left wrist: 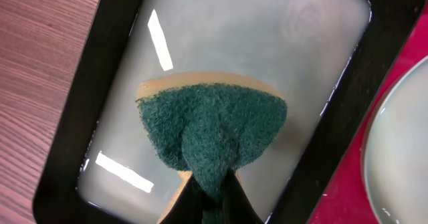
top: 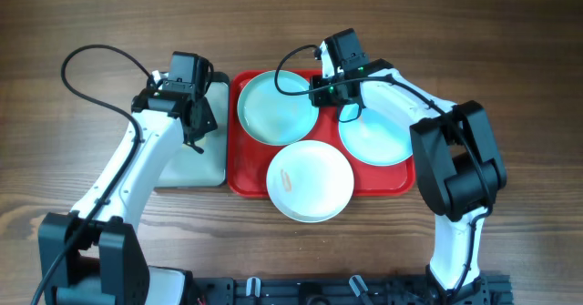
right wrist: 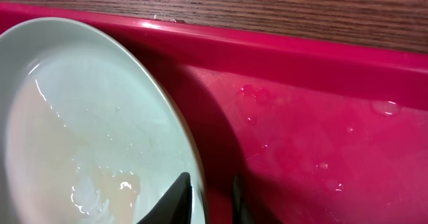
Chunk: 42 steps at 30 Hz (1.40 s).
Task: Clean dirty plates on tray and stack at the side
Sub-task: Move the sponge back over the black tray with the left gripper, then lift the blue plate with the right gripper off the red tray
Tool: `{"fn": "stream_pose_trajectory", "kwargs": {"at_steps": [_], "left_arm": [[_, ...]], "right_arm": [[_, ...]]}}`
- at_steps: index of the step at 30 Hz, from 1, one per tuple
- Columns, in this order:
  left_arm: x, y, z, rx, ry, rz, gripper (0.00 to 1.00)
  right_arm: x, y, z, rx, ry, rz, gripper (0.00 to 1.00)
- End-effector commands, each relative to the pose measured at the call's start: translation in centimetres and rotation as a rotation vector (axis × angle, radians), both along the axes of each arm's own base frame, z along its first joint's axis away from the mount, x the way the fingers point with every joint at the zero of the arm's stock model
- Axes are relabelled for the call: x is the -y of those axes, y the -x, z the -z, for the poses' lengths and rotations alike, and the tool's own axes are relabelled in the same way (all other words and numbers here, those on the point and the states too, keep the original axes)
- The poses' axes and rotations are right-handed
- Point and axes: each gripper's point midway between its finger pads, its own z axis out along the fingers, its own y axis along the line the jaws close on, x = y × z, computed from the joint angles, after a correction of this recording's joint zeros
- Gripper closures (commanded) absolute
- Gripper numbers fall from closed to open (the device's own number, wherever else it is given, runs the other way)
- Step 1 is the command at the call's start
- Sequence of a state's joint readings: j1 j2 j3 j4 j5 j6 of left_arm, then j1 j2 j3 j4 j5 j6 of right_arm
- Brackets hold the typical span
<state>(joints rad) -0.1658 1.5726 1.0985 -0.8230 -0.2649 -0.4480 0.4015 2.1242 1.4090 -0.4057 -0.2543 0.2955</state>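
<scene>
The red tray [top: 246, 182] holds three plates. A pale-blue plate [top: 273, 114] lies at its back left, a white plate [top: 314, 187] with an orange smear at the front, and a second pale-blue plate [top: 378, 137] at the right. My right gripper [top: 319, 91] straddles the right rim of the back-left plate [right wrist: 87, 117], one finger inside and one outside [right wrist: 210, 194], closing on it. That plate is wet with brownish residue and casts a shadow on the tray [right wrist: 321, 117]. My left gripper [top: 196, 127] is shut on a green-and-yellow sponge [left wrist: 214, 124].
The sponge hangs over a smaller black-rimmed tray [top: 219, 173] with a pale wet inside [left wrist: 267, 43], just left of the red tray [left wrist: 348, 184]. Brown wooden table lies all around. Black cables loop off both arms.
</scene>
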Motion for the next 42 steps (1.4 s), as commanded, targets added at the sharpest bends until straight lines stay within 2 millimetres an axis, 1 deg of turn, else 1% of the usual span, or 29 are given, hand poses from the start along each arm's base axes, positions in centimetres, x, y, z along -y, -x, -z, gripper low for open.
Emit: {"fn": "stream_pose_trajectory", "kwargs": {"at_steps": [1,9,12,18,22,24,25,26,28,31,33,35,39,42], "left_arm": [[-0.6,0.1,0.0,-0.018,-0.044,0.057,0.96],[-0.7,0.1,0.0,-0.015,-0.047,0.058,0.96],[-1.0,0.0,-0.1,-0.013,-0.066,0.052,0.96],[-1.0,0.0,-0.1,-0.011,-0.067,0.049,0.96],[-1.0,0.0,-0.1,-0.011,-0.067,0.049,0.96],[-1.0,0.0,-0.1,-0.011,-0.067,0.049,0.96],[-1.1,0.0,-0.1,-0.011,-0.07,0.048,0.96],[-1.2,0.0,-0.2,-0.009,-0.078,0.046,0.96],[-1.6,0.0,-0.3,-0.007,-0.1,0.039,0.96],[-1.6,0.0,-0.3,-0.006,-0.103,0.038,0.96],[-1.6,0.0,-0.3,-0.006,-0.103,0.038,0.96],[-1.6,-0.1,-0.3,-0.002,-0.102,0.038,0.96],[-2.0,-0.4,-0.4,0.011,-0.095,0.024,0.96],[-2.2,-0.6,-0.1,0.015,-0.023,0.003,0.96]], "right_arm": [[0.1,1.2,2.5,-0.069,0.012,0.011,0.82],[-1.0,1.8,2.7,-0.056,0.048,-0.013,0.83],[-0.9,1.8,2.7,-0.054,0.054,-0.008,0.84],[-0.7,1.7,2.8,-0.052,0.065,0.001,0.83],[-0.7,1.9,3.5,-0.064,0.07,0.0,0.84],[-0.7,1.9,3.6,-0.066,0.071,0.0,0.88],[-0.7,1.9,3.6,-0.064,0.072,-0.004,0.94],[-0.7,1.9,3.6,-0.064,0.073,-0.003,0.96],[-0.5,1.8,3.7,-0.058,0.081,-0.004,0.96],[-0.1,1.4,3.6,-0.043,0.106,0.011,0.96],[-0.2,1.1,3.1,-0.032,0.101,0.012,0.96],[-0.2,0.6,2.2,-0.015,0.096,0.017,0.96],[-0.6,-0.4,-0.7,0.001,0.093,0.018,0.96],[-0.9,-0.9,-2.3,0.001,0.093,0.018,0.96]]}}
